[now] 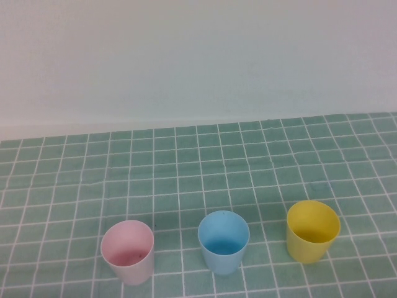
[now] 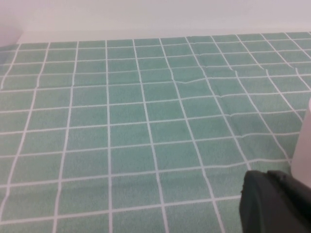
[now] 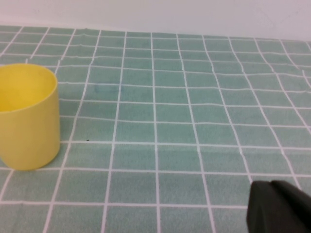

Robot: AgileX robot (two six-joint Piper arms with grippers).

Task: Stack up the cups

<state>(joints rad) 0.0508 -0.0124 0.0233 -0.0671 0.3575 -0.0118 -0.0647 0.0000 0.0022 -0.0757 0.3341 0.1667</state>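
Observation:
Three upright tumblers stand in a row near the front of the table: a pale pink cup (image 1: 128, 251) on the left, a light blue cup (image 1: 223, 241) in the middle and a yellow cup (image 1: 312, 231) on the right. They stand apart, none inside another. Neither gripper shows in the high view. My left gripper (image 2: 273, 204) is a dark shape low over the cloth, shut and empty, with a pale sliver of the pink cup (image 2: 304, 143) just beside it. My right gripper (image 3: 279, 208) is shut and empty, well apart from the yellow cup (image 3: 26, 116).
A green cloth with a white grid (image 1: 198, 167) covers the table. A plain pale wall (image 1: 198, 56) rises behind its far edge. The cloth stretches bare behind the cups.

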